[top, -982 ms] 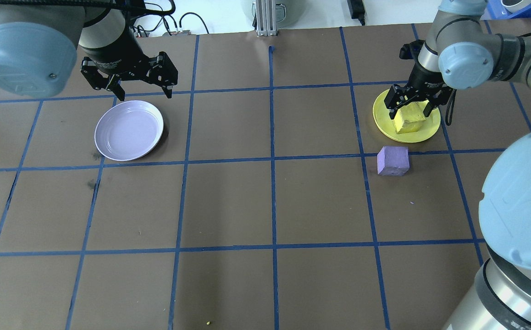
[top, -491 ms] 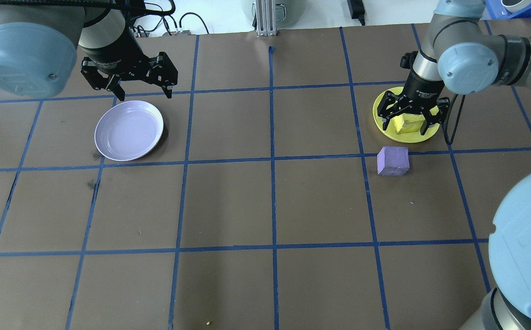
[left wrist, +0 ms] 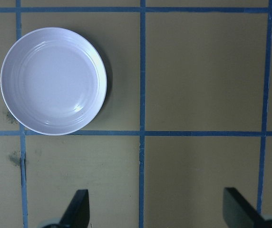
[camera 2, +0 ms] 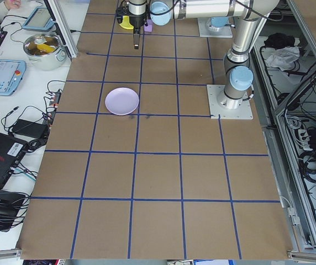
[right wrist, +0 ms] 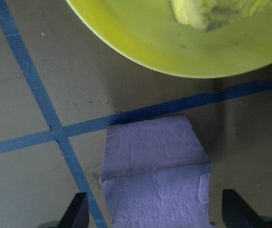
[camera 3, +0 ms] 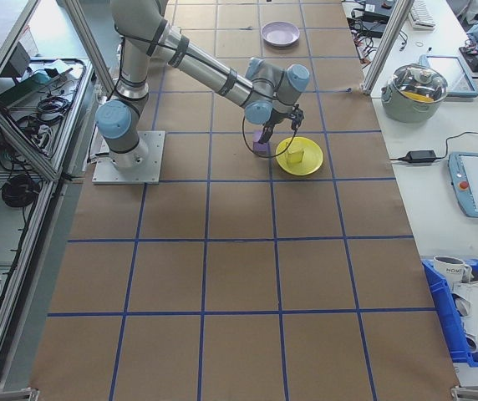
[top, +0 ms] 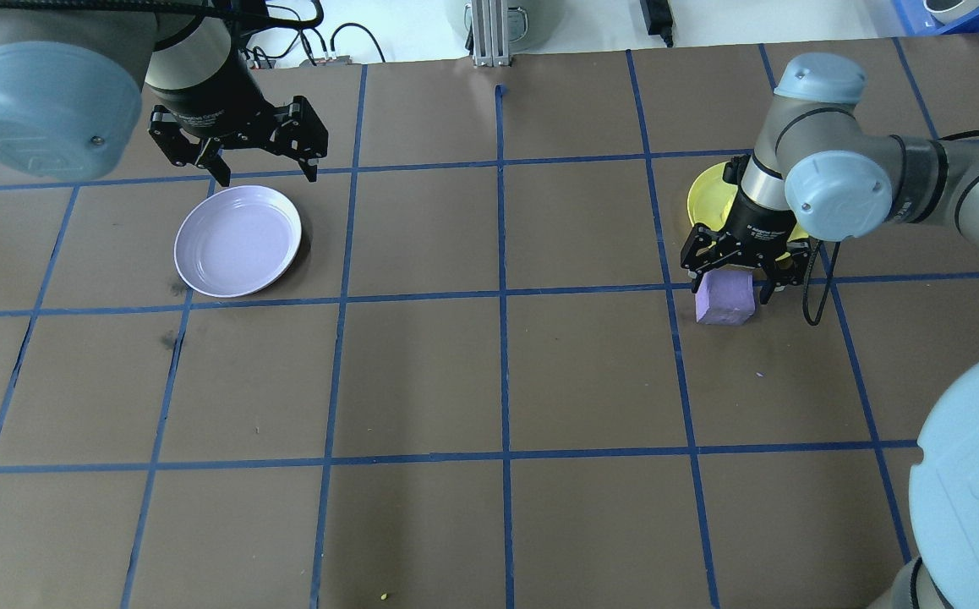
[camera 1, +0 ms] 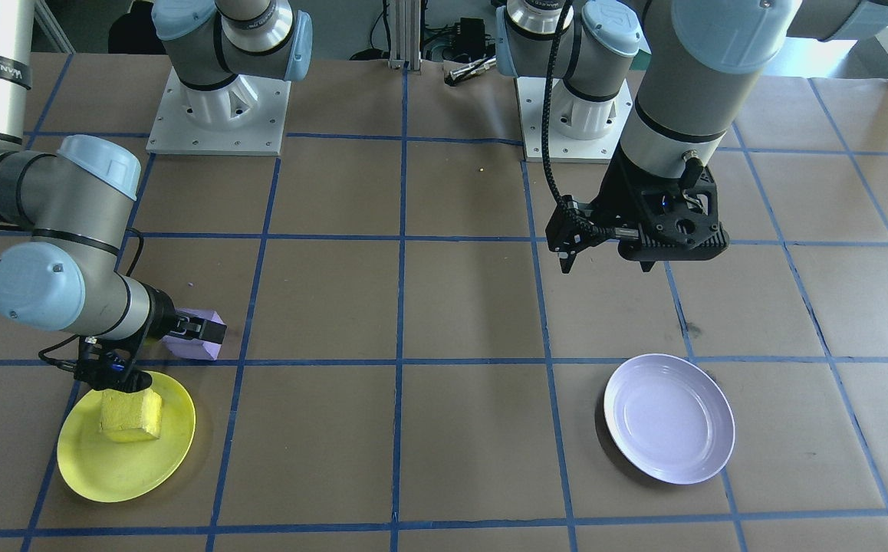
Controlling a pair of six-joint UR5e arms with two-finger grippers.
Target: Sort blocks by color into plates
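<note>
The yellow block (camera 1: pixel 131 414) lies in the yellow plate (camera 1: pixel 129 475), free of any gripper. Just outside that plate, the purple block (top: pixel 724 300) rests on the table. My right gripper (top: pixel 728 283) is open and low over it, one finger on each side; the right wrist view shows the purple block (right wrist: pixel 155 171) between the fingertips (right wrist: pixel 79 211), with the yellow plate (right wrist: pixel 140 42) beyond. My left gripper (top: pixel 265 173) hangs open and empty just past the lavender plate (top: pixel 237 241), which holds nothing.
Brown paper with a blue tape grid covers the table. The two arm bases (camera 1: pixel 218 115) stand at the robot's side. Off the far edge sit a lidded metal pot (camera 3: pixel 419 88), tablets and cables.
My right gripper opened off the yellow block, left it in the yellow plate, and moved over the purple block. The left arm has not moved.
</note>
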